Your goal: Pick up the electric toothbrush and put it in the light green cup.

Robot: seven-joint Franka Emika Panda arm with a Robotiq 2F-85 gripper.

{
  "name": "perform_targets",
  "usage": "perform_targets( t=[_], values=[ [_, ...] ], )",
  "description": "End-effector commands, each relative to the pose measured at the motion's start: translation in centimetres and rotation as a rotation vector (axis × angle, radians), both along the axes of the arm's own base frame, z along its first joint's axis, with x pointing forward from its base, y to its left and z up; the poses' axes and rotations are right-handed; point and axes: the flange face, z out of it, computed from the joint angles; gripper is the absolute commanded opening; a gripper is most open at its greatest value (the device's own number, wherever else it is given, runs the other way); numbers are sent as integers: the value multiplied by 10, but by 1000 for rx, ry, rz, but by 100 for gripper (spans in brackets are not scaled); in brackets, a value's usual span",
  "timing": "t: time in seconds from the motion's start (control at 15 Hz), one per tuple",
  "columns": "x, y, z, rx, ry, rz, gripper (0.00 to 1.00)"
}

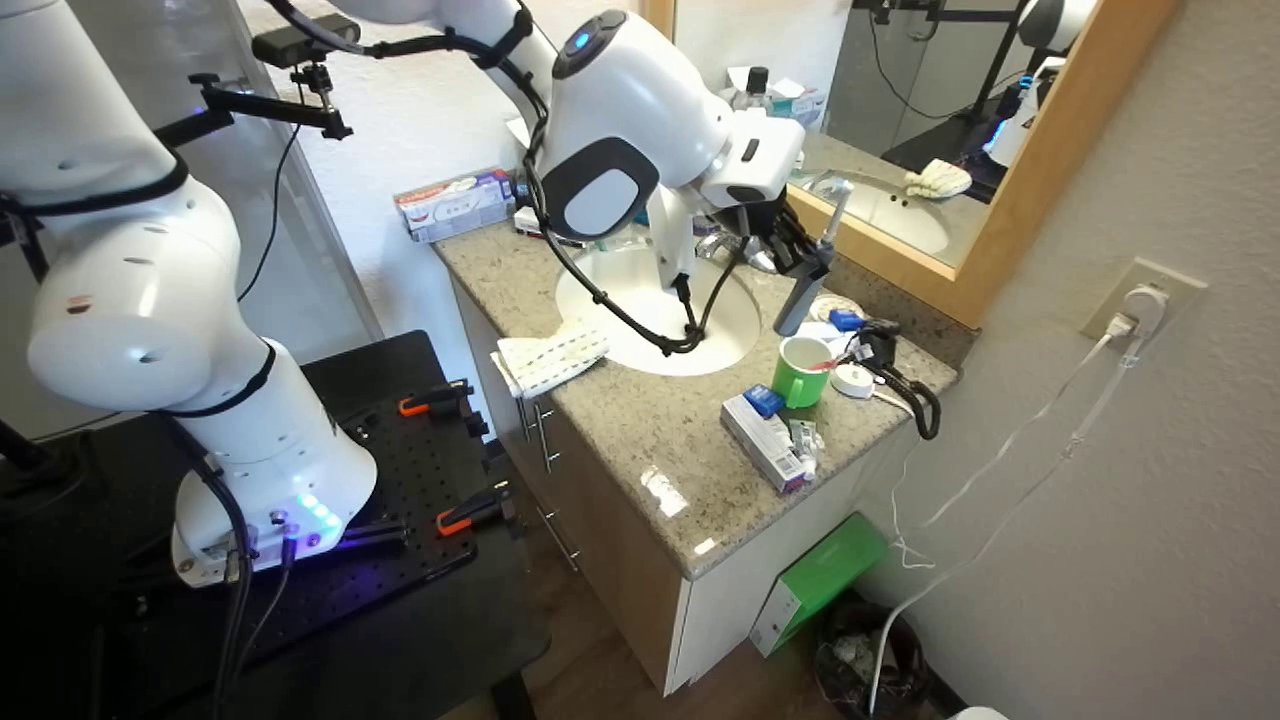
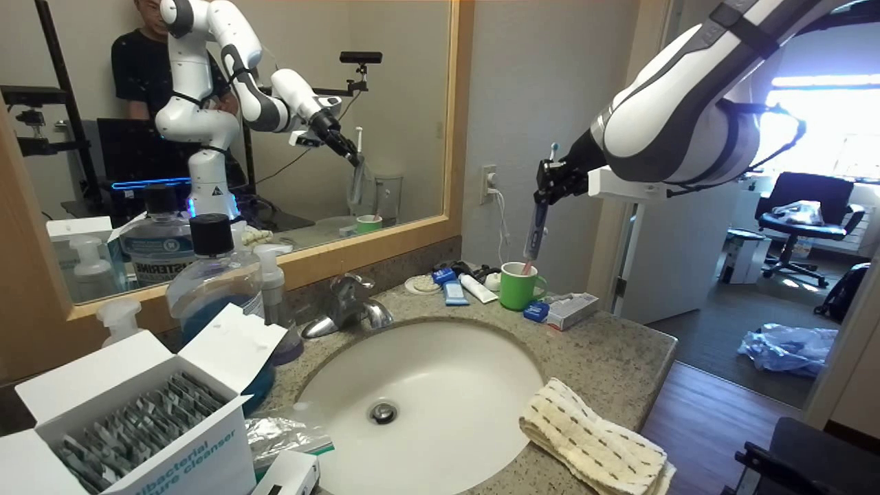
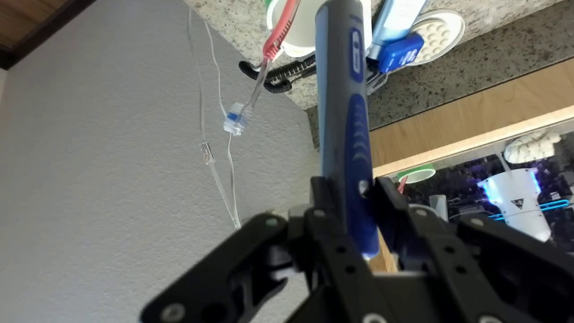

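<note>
electric toothbrush (image 3: 343,103) | jaws clamped on handle | base below, brush head above

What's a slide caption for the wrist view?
Gripper clamped on the electric toothbrush, its handle end near the green cup, where a red toothbrush leans.

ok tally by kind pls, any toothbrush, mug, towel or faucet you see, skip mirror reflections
Toothbrushes: 2 (electric toothbrush, red-handled toothbrush)
Green mug: 1
Cream towel: 1
Chrome faucet: 1
Total: 5

White glare, probably a window (image 2: 835,130).
</note>
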Motion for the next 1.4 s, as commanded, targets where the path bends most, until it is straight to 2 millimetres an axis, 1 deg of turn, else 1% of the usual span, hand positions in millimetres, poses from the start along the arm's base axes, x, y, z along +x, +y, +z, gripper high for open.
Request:
perform_targets(
  t=[0.0, 0.2, 0.27, 0.33, 0.67, 0.8, 0.93, 1.13, 1.2, 1.27, 1.33],
  values=[
    [13, 3, 1, -3, -68, -15, 7],
    [21, -3, -8, -9, -85, -30, 7],
    [28, -10, 2, -5, -76, -40, 7],
    [32, -17, -4, -9, -68, -46, 7],
    [47, -32, -6, -19, -76, -65, 7],
    [45, -29, -9, -14, -69, -62, 7],
    [38, -21, -19, 1, -46, -49, 7],
    [30, -14, -35, 20, -12, -39, 7],
    [24, -9, -41, 29, 4, -30, 7],
    [34, -15, -38, 7, -5, -32, 7],
    [32, -13, -43, 10, 6, -30, 30]
  ],
)
